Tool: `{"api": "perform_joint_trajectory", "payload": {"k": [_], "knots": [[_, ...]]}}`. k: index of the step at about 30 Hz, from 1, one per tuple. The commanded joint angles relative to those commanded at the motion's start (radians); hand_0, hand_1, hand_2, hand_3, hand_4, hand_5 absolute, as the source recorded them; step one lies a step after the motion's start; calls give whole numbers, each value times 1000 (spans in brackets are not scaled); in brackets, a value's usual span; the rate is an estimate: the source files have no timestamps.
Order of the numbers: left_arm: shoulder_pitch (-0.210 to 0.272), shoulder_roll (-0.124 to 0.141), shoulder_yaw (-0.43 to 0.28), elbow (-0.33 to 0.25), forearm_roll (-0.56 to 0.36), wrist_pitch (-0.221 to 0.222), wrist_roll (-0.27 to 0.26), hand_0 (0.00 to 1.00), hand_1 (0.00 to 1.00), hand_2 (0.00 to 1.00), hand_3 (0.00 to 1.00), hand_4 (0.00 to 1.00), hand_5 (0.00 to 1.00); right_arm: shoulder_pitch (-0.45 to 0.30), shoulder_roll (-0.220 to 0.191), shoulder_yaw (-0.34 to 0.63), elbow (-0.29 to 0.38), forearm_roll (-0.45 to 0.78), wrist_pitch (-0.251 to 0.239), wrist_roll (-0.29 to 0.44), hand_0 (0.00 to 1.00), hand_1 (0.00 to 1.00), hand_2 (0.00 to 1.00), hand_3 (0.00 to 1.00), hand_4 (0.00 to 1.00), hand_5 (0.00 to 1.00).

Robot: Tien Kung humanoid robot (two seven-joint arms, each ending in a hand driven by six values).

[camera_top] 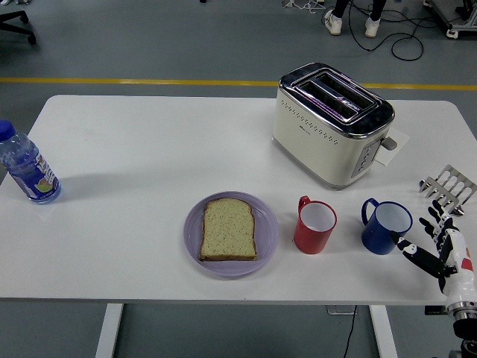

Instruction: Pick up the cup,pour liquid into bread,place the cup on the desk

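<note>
A blue cup (386,227) stands upright on the white table (149,149), right of a red cup (314,224). A slice of bread (229,229) lies on a purple plate (264,242) left of the red cup. My right hand (436,245) is at the table's front right corner, just right of the blue cup. Its fingers are spread and hold nothing; one fingertip reaches close to the blue cup's side. My left hand is out of view.
A cream toaster (332,124) stands behind the cups. A small metal rack (448,186) lies at the right edge, behind my hand. A water bottle (26,168) stands at the far left edge. A person's feet (350,22) show on the floor beyond the table.
</note>
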Motion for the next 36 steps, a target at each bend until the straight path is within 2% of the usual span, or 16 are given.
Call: {"api": "perform_joint_trajectory", "payload": {"k": [13, 21, 36], "knots": [[8, -3, 16, 0, -8, -1, 0, 633, 638, 649, 502, 240, 865, 39, 13, -48, -51, -20, -18, 10, 965, 877, 971, 998, 970, 169], [14, -5, 29, 1, -9, -1, 1, 633, 639, 649, 502, 239, 863, 94, 46, -89, -133, -7, -52, 34, 970, 877, 971, 998, 976, 192], [9, -7, 10, 0, -6, -1, 1, 633, 639, 649, 502, 239, 863, 171, 49, -147, -223, 39, -70, 75, 976, 878, 970, 998, 974, 191]]}}
